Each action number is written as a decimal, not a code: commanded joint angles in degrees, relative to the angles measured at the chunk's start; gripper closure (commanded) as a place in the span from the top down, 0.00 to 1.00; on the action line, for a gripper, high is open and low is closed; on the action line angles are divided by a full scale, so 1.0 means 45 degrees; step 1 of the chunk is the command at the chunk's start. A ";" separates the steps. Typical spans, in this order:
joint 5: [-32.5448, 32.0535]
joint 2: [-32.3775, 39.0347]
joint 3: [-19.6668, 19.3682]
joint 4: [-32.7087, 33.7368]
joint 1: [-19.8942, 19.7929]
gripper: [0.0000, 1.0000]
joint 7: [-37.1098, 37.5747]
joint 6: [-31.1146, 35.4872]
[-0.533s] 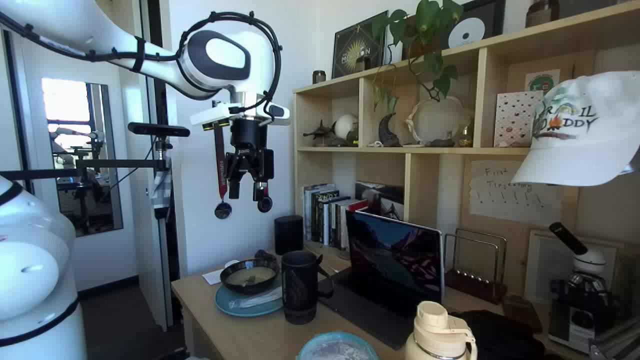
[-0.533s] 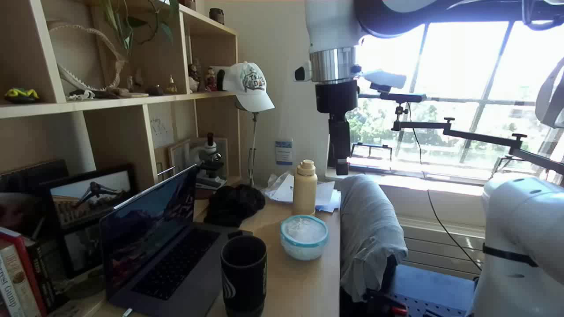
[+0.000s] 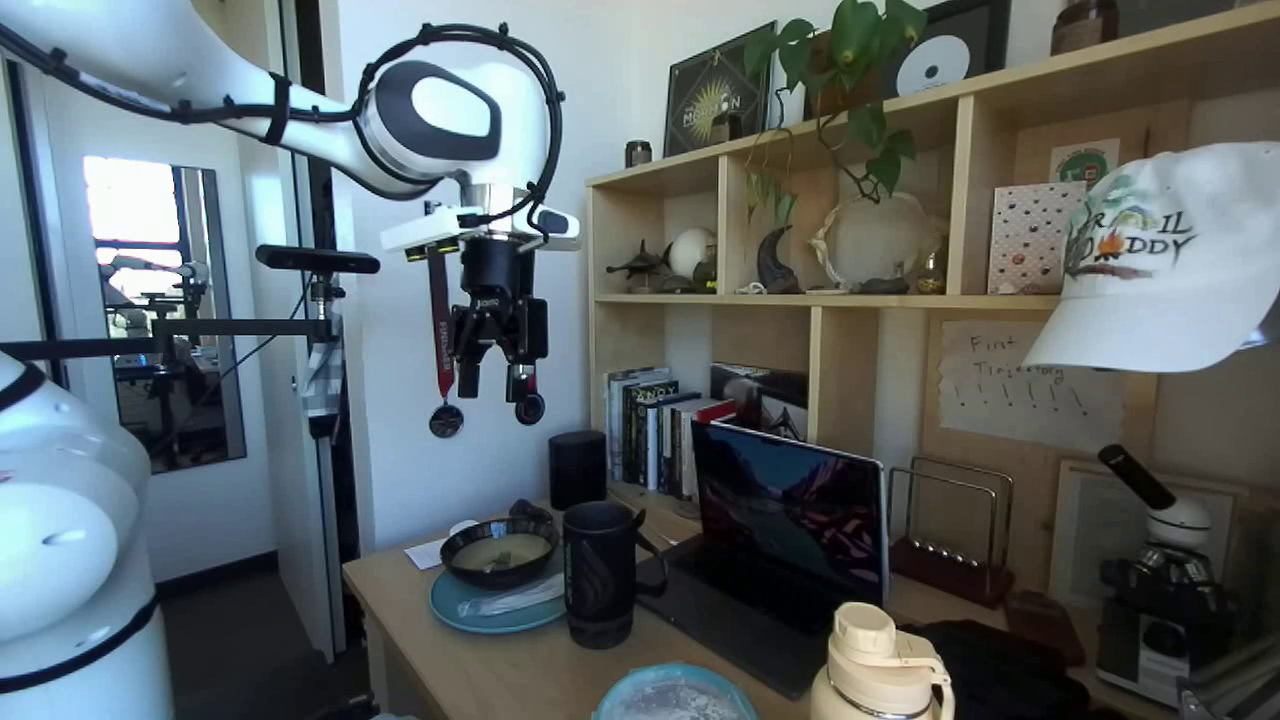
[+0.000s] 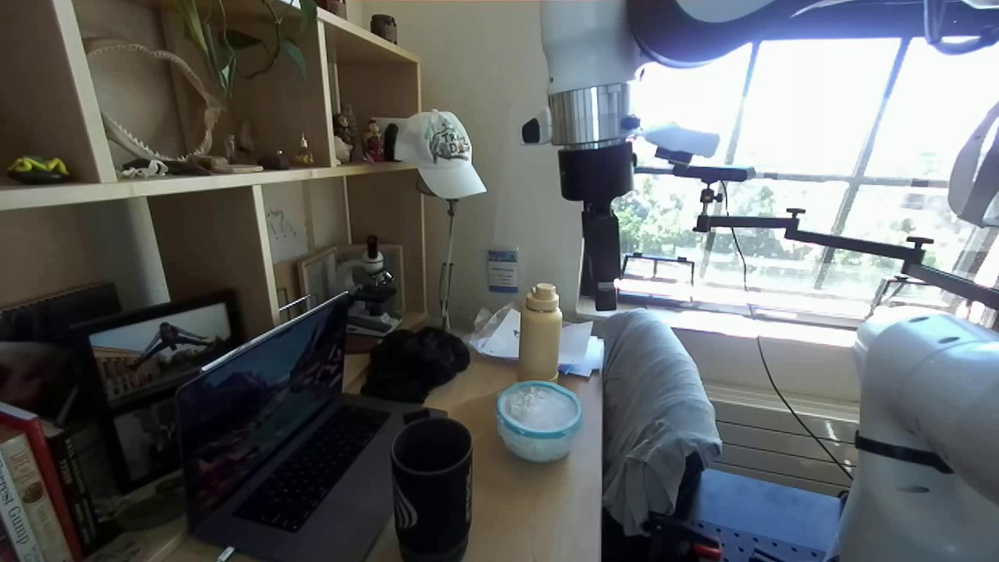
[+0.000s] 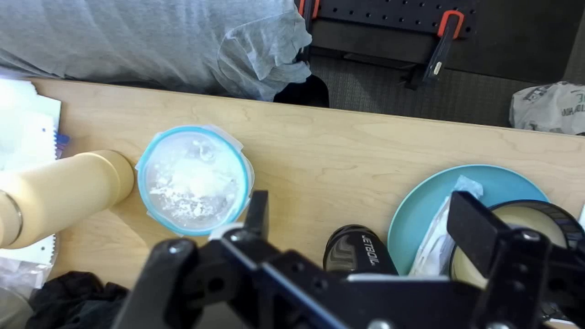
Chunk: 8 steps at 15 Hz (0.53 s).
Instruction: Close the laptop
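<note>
The laptop (image 3: 795, 505) stands open on the desk with its dark screen raised; it shows in both exterior views. Its reddish picture and black keyboard are clear in an exterior view (image 4: 269, 410). The laptop does not show in the wrist view. My gripper (image 3: 498, 385) is open and empty, high above the desk and well apart from the laptop. It hangs pointing down, seen edge-on in an exterior view (image 4: 606, 293). In the wrist view the two fingers (image 5: 358, 205) are wide apart with nothing between them.
A black mug (image 3: 600, 575) stands right beside the laptop's front edge. A blue plate (image 3: 500, 615) with a dark bowl (image 3: 500, 555), a lidded container (image 4: 540, 421) and a yellow bottle (image 4: 540, 336) are on the desk (image 5: 311, 151). Shelves (image 3: 770, 300) rise behind the laptop.
</note>
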 commanded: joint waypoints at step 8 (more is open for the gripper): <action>-0.1662 0.3726 -0.1046 0.2388 -0.0138 1.00 -0.2190 0.3108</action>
